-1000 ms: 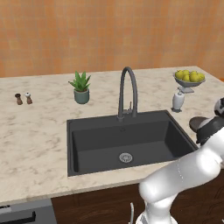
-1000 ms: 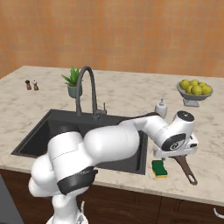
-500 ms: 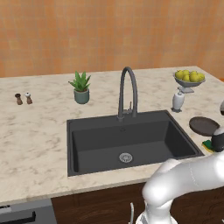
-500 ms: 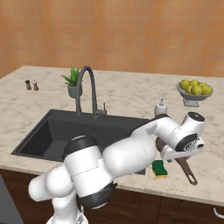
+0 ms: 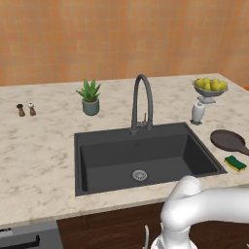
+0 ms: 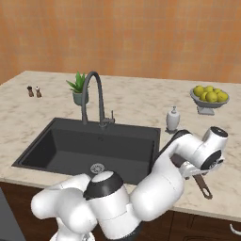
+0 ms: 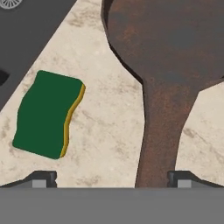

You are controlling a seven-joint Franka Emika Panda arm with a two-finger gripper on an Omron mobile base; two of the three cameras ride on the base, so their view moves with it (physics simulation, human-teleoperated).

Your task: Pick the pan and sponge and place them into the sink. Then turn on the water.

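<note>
The dark brown pan point(image 7: 175, 39) lies on the marble counter right of the sink point(image 5: 141, 160), and its handle point(image 7: 162, 131) runs down toward my right fingertip point(image 7: 181, 178). My gripper point(image 7: 111, 179) hovers open just above the handle, jaws wide, nothing held. The green-topped yellow sponge point(image 7: 46, 114) lies flat beside the handle, by my left fingertip. From the left base the pan point(image 5: 228, 141) and sponge point(image 5: 235, 163) sit uncovered. From the right base my hand point(image 6: 212, 149) hides most of the pan, with the handle point(image 6: 203, 184) poking out below. No water runs from the arched faucet point(image 5: 142, 99).
A bowl of lemons point(image 5: 210, 87) and a white soap dispenser point(image 5: 197, 112) stand behind the pan. A potted plant point(image 5: 90, 97) and two small shakers point(image 5: 26, 109) stand left of the faucet. The counter's front edge runs close to the sponge.
The arm swung right and forward over the pan's handle. In the left base view the hand left the picture, uncovering the pan and sponge. The gripper stayed open.
</note>
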